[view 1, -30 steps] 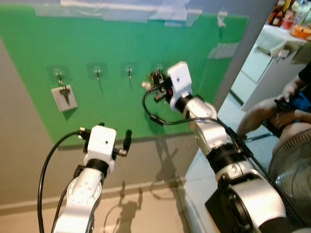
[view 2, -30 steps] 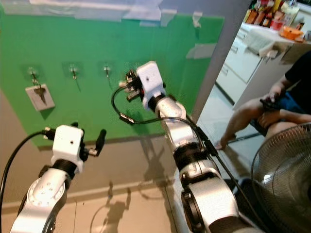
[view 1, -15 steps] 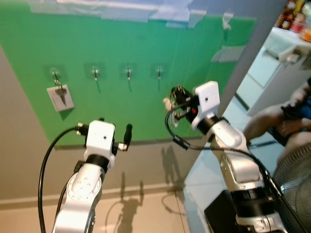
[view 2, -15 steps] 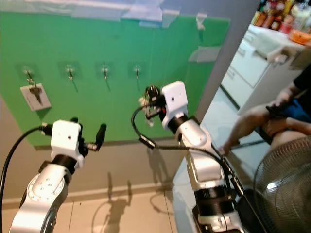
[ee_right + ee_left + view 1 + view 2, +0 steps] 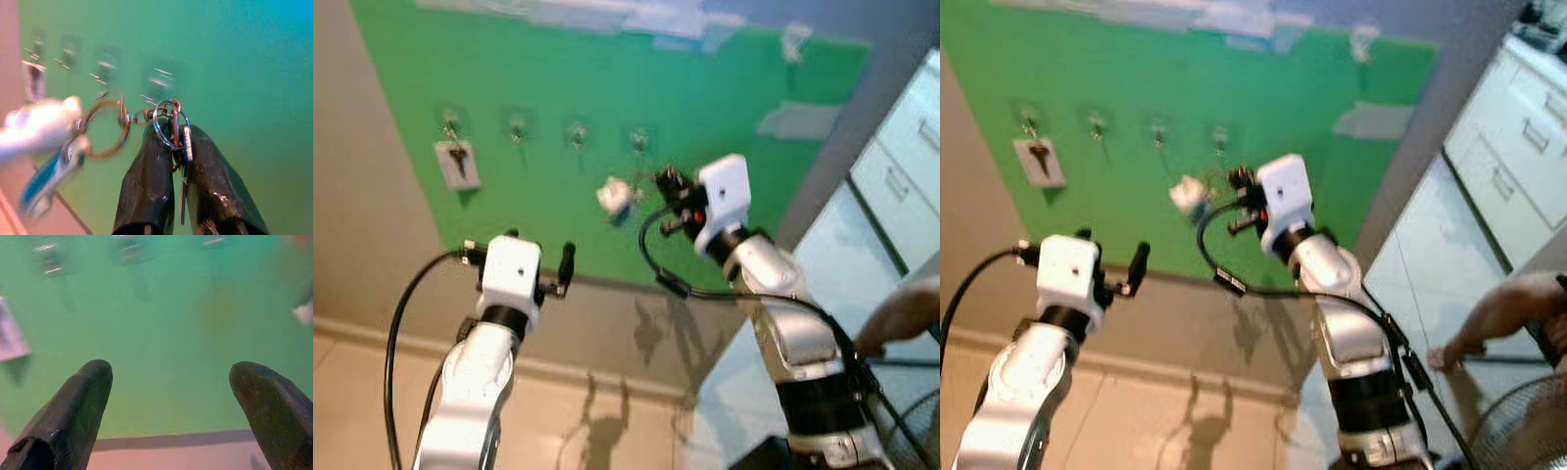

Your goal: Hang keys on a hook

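Eye views: the bunch of silver keys with a white and blue tag [image 5: 617, 197] is held up by the right tool [image 5: 668, 186], near the row of small metal hooks [image 5: 576, 134] on the green board [image 5: 724, 88].
Left wrist view: the left tool [image 5: 171, 401] is spread wide, and nothing is held.
Right wrist view: the black fingers [image 5: 146, 181] are squeezed on the rings.
Handling: light, hard, swingy; best held by the ring.

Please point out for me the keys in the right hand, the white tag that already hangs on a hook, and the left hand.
keys [image 5: 172, 128], right wrist view, on the silver ring between the fingers.
white tag [image 5: 457, 164], left eye view, on the middle of the tag.
left hand [image 5: 168, 382], left wrist view, midway between the two fingertips.
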Controlling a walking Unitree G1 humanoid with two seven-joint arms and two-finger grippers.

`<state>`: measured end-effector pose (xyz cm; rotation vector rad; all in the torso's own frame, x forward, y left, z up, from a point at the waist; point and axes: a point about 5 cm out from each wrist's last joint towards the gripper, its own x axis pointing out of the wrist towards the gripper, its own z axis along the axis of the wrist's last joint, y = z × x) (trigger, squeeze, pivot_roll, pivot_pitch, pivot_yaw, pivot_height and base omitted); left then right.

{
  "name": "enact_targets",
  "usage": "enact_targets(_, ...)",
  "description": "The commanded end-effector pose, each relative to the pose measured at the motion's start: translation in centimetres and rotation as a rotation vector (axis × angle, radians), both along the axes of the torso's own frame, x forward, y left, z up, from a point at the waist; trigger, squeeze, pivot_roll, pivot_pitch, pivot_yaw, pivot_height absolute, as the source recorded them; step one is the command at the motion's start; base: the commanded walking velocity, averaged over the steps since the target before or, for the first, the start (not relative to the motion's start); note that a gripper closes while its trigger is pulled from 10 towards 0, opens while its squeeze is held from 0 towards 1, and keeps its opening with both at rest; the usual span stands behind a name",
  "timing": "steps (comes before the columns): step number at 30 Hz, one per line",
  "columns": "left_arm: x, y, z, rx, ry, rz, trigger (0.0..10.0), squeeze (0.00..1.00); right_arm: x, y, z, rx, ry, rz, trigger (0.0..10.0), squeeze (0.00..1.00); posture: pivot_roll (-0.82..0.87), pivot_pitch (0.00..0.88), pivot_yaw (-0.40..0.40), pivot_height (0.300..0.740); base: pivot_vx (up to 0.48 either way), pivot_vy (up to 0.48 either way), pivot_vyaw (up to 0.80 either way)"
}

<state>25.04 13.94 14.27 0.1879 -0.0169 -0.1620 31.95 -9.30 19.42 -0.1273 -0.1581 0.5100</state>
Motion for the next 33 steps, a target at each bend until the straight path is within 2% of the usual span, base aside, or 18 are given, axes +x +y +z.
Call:
enact_targets(1,0.2,0.1,0.4,0.019,-0.014,0.007,10.0,0.0,0.1,0.0,0.6,0.009,-0.02,-0.015,10.0,0.0,0.0,0.0,-0.066,0.74,0.0,0.0,0.0)
enact_targets(8,0.5,0.4,0.6,0.014,-0.02,0.028,10.0,0.0,0.0,0.0,-0.5,-0.004,0.01,-0.02,10.0,0.0,0.01,0.0,-0.058,0.74,0.0,0.0,0.0)
enact_targets(9,0.6,0.4,0.7,0.037,-0.027,0.029,10.0,0.0,0.0,-0.1,-1.0,-0.009,0.02,-0.019,10.0,0.0,0.01,0.0,-0.058,0.74,0.0,0.0,0.0)
enact_targets(15,0.7,0.1,0.8,0.011,-0.021,0.021,10.0,0.0,-0.1,-0.1,-1.7,-0.016,0.039,-0.018,10.0,0.0,0.01,0.0,-0.05,0.74,0.0,0.0,0.0)
enact_targets(20,0.7,0.0,0.9,0.006,-0.033,0.024,10.0,0.0,0.0,0.0,-1.6,-0.042,0.031,0.002,10.0,0.0,0.01,0.0,-0.053,0.74,0.0,0.46,0.0)
enact_targets(29,0.5,-0.4,1.1,0.005,-0.054,0.021,10.0,0.0,0.3,0.3,-1.7,-0.075,0.021,0.019,10.0,0.0,0.02,0.0,-0.064,0.74,0.082,0.427,0.8)
enact_targets(33,0.7,-0.6,1.0,0.043,-0.038,0.004,10.0,0.0,0.4,0.3,-1.7,-0.071,0.026,0.007,10.0,0.0,0.01,0.0,-0.062,0.74,0.345,0.269,0.49)
